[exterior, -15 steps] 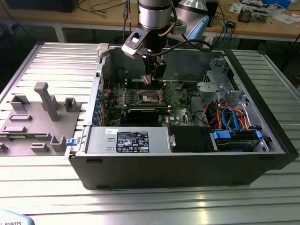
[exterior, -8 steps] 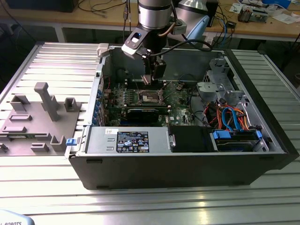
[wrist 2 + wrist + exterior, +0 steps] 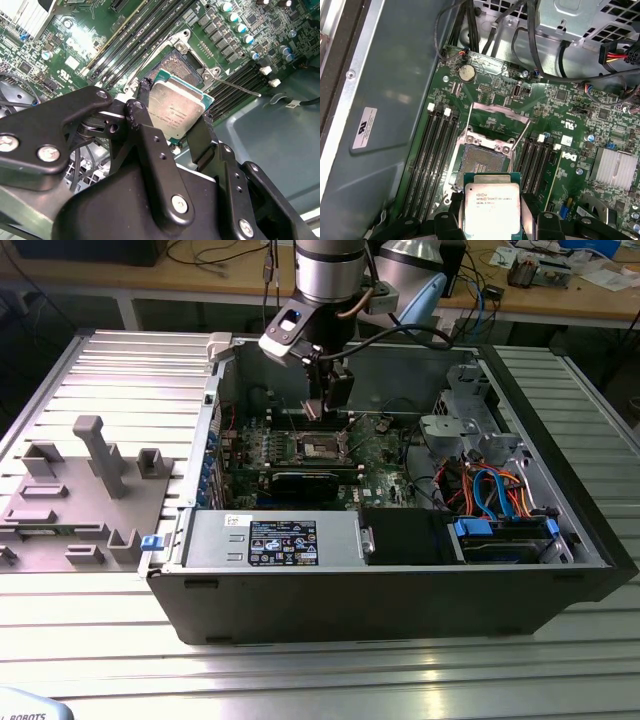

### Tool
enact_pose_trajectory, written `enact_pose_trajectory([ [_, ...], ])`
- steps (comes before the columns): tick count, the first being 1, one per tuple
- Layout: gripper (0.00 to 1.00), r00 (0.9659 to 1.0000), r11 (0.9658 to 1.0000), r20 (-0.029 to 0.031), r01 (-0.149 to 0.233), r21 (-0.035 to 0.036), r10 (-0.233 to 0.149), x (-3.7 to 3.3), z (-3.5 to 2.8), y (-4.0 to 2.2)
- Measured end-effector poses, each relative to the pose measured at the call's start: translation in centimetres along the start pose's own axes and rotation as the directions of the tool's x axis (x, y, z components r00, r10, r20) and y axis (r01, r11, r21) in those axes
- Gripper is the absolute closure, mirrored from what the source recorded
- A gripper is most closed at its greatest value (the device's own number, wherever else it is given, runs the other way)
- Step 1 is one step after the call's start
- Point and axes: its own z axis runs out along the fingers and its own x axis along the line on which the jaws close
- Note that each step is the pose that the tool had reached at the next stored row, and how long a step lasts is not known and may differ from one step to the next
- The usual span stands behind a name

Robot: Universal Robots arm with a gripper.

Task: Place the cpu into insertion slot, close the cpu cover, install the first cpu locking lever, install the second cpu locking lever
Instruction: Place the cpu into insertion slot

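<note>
My gripper [image 3: 176, 106] is shut on the cpu [image 3: 175, 109], a flat silver-topped chip held by two opposite edges between black fingers [image 3: 144, 89]. In the first wrist view the cpu [image 3: 491, 205] hangs just short of the insertion slot [image 3: 481, 162], whose dark centre lies bare. The cpu cover [image 3: 499, 111] stands swung open beyond the slot, and a thin wire lever [image 3: 522, 132] slants up beside it. The insertion slot [image 3: 175, 62] sits a little past the chip in the second wrist view. In the exterior view the gripper [image 3: 318, 412] hovers above the insertion slot [image 3: 322, 448] inside the open computer case.
Long memory slots [image 3: 432, 150] flank the socket on both sides. A finned heat sink [image 3: 615, 170] and cable bundles [image 3: 555, 75] lie near it. The case walls [image 3: 215, 420], drive cage [image 3: 470, 410] and power supply [image 3: 280, 540] surround the board. A grey fixture tray [image 3: 80, 490] sits outside the case.
</note>
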Motion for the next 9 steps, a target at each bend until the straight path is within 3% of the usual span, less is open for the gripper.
enact_pose_trajectory([
  [9,0.45,0.9999,0.9999,0.0005,-0.014,0.0003,0.014,0.00,0.03,0.00],
])
